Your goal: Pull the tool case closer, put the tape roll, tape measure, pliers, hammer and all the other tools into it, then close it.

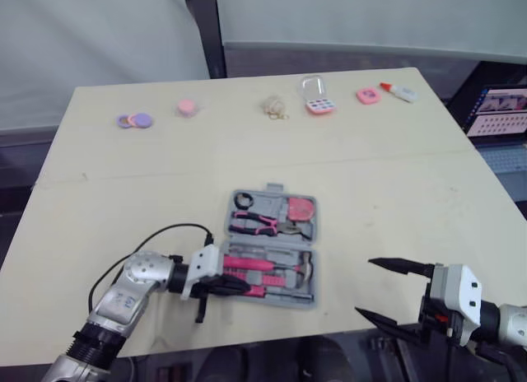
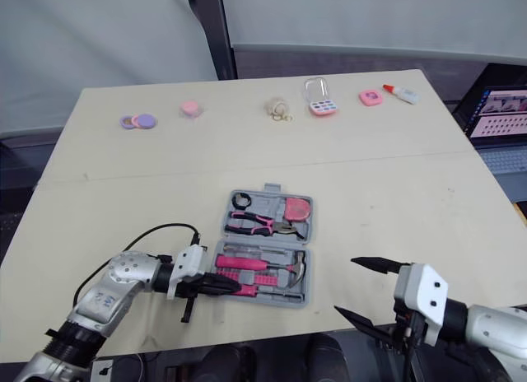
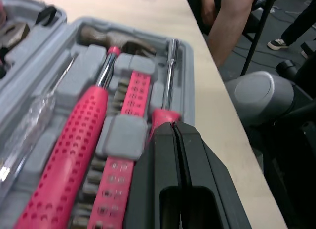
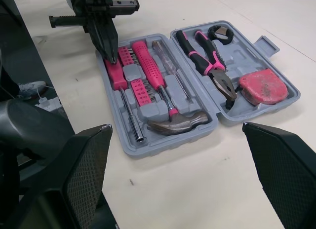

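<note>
Left gripper (image 3: pixel 174 128), pressed together, seems to seat the screwdriver (image 4: pixel 116 78) in the tool case (image 4: pixel 168 146); next, likely folding it shut

The left hand (image 3: pixel 176 133) is pinched closed, the right hand (image 1: pixel 364 286) spread wide.

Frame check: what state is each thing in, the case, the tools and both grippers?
tool case, open, lying flat on the table
hammer, lying in the case's near half
screwdriver, lying in the near half, left gripper's tips at its handle
pliers, closed, in the far half
tape measure, in the far half
tape roll, in the far half
left gripper, shut
right gripper, open wide, holding nothing
</note>
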Tool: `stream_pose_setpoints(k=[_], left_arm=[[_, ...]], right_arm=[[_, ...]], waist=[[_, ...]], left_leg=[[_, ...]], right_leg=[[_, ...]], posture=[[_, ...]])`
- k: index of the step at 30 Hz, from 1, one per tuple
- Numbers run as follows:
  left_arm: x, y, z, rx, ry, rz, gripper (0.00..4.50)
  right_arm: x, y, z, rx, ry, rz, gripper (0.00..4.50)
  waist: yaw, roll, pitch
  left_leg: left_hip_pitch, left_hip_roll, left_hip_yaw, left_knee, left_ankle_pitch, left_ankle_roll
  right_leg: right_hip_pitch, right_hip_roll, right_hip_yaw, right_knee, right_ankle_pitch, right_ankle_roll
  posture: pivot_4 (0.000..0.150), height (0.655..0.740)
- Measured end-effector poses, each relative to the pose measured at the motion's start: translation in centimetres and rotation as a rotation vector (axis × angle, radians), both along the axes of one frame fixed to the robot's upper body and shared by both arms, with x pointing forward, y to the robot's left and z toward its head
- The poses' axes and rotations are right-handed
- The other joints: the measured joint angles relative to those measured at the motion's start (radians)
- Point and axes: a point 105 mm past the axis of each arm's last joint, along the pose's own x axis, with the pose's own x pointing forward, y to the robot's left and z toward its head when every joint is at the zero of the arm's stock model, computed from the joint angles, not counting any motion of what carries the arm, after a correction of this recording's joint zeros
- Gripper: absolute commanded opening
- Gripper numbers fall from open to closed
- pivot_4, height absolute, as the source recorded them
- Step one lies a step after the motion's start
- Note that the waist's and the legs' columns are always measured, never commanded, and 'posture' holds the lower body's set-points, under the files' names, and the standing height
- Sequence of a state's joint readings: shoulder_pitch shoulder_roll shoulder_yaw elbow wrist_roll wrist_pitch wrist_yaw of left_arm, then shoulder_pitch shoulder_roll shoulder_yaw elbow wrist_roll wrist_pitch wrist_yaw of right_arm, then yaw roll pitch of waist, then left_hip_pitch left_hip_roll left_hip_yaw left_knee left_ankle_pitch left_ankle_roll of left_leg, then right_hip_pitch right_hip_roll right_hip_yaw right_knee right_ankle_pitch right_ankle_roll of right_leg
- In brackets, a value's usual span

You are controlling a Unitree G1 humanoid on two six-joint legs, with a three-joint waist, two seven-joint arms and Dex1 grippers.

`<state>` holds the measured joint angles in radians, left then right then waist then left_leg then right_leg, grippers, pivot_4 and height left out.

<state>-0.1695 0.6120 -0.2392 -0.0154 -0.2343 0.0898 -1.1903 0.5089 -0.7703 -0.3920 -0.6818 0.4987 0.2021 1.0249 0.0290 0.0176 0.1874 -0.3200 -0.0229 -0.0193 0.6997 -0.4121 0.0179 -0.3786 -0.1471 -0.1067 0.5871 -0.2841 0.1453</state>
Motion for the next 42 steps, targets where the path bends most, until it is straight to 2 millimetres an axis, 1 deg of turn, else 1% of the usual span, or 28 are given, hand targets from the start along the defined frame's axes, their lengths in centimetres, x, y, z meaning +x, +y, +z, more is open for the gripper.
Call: stream_pose_setpoints(k=[4, 12, 20, 24, 28, 33, 38, 42], left_arm=[[0.1, 0.2, -0.7, 0.020, 0.003, 0.006, 0.07], [0.5, -0.1, -1.1, 0.011, -0.030, -0.003, 0.07], [-0.1, -0.4, -1.7, 0.030, -0.065, -0.049, 0.07], [0.1, -0.7, -1.5, 0.007, -0.060, -0.024, 0.07], [0.3, -1.6, -1.4, -0.053, 0.012, 0.013, 0.07], [0.3, -2.1, -0.7, -0.067, 0.013, -0.003, 0.07], [-0.1, -2.2, -1.4, -0.034, 0.018, -0.024, 0.07], [-0.2, -2.3, -1.5, -0.022, 0.003, -0.037, 0.07]], right_arm=[[-0.1, 0.0, -0.1, 0.001, 0.005, -0.007, 4.50], [-0.4, 0.1, -0.1, -0.002, 0.007, -0.007, 4.50], [-0.7, -0.1, -0.4, -0.007, 0.025, -0.018, 4.50], [-0.7, -0.2, -0.3, -0.012, 0.023, -0.025, 4.50], [-0.7, -0.2, -0.3, -0.013, 0.022, -0.025, 4.50], [-0.7, -0.3, -0.3, -0.014, 0.021, -0.025, 4.50], [-0.7, -0.6, -0.2, -0.023, 0.018, -0.040, 4.50], [-0.9, -0.7, -0.3, -0.027, 0.026, -0.045, 4.50]], waist=[[-0.001, 0.000, 0.000], [-0.001, 0.002, -0.004], [0.000, 0.004, -0.016], [0.000, 0.006, -0.018], [0.000, 0.006, -0.018], [-0.002, 0.006, -0.018], [-0.001, 0.006, -0.018], [0.000, 0.006, -0.018]], left_leg=[[0.000, 0.000, 0.000, 0.000, -0.003, 0.002], [0.001, -0.001, 0.001, 0.000, -0.006, 0.005], [0.002, -0.001, 0.001, 0.000, -0.008, 0.006], [0.002, -0.001, 0.001, 0.000, -0.008, 0.006], [0.001, -0.001, 0.001, 0.001, -0.008, 0.006], [0.001, -0.001, 0.001, 0.000, -0.008, 0.006], [0.001, -0.001, 0.001, 0.000, -0.008, 0.006], [0.001, -0.001, 0.001, 0.000, -0.008, 0.006]], right_leg=[[0.000, 0.000, 0.000, 0.000, 0.000, 0.000], [0.000, 0.000, -0.001, 0.000, 0.000, 0.000], [0.002, 0.000, -0.002, -0.001, 0.000, 0.000], [0.002, 0.000, -0.003, -0.001, 0.000, 0.000], [0.002, 0.000, -0.003, -0.001, 0.000, 0.000], [0.002, 0.000, -0.004, -0.001, 0.000, 0.000], [0.002, 0.000, -0.004, -0.002, 0.000, 0.000], [0.002, 0.000, -0.004, -0.002, 0.000, 0.000]], posture=[[0.150, 0.7400], [0.150, 0.7400], [0.150, 0.7400], [0.150, 0.7400], [0.150, 0.7400], [0.150, 0.7400], [0.150, 0.7400], [0.150, 0.7400]])
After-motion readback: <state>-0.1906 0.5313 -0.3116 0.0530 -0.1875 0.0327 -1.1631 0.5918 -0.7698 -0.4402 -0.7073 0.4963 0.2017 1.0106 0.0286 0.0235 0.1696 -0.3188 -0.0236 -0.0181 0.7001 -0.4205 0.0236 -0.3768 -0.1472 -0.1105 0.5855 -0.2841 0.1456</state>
